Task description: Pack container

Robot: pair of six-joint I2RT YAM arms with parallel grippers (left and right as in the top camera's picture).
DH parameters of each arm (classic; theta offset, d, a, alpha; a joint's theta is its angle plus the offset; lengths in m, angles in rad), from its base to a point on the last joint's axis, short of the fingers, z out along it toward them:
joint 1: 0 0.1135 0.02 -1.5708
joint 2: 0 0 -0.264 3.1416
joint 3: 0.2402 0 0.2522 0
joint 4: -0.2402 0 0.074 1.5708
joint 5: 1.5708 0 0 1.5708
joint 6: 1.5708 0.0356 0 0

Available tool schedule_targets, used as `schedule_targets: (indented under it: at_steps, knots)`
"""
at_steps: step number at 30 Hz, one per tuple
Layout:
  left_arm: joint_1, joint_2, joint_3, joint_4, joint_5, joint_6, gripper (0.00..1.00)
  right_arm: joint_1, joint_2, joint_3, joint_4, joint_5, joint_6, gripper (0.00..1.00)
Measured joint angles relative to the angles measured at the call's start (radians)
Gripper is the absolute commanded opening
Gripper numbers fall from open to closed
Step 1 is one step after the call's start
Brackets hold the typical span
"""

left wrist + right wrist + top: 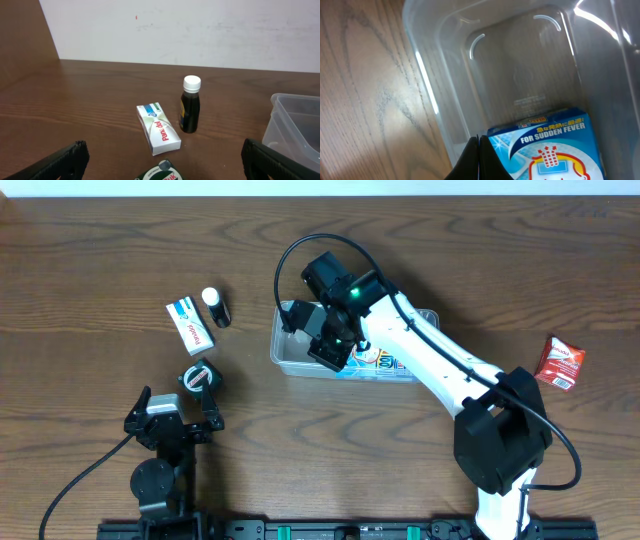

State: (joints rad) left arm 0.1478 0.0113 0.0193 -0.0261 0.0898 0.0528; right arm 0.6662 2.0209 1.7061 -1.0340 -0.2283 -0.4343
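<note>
The clear container (428, 317) stands mid-table; it also shows in the right wrist view (450, 75) and at the right edge of the left wrist view (295, 120). A blue "For Sudden Fever" box (550, 150) lies flat inside it, partly visible from overhead (385, 363). My right gripper (330, 350) hangs over the container's left end, fingers (479, 142) shut together and holding nothing, beside the blue box. My left gripper (178, 398) is open and empty (165, 150), raised over the table's front left, with a green round tin (198, 376) just ahead of it (160, 172).
A white Panadol box (190, 323) (158, 129) and a dark bottle with a white cap (215, 307) (190, 107) lie left of the container. A red box (560, 362) sits at the far right.
</note>
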Motion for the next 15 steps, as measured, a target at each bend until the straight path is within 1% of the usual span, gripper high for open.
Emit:
schedule_targets:
  at_steps: [15]
  knots:
    - [0.0, 0.0, 0.0, 0.0, 0.0, 0.0, 0.98, 0.023, 0.0, 0.0, -0.021, 0.001, 0.0, 0.01]
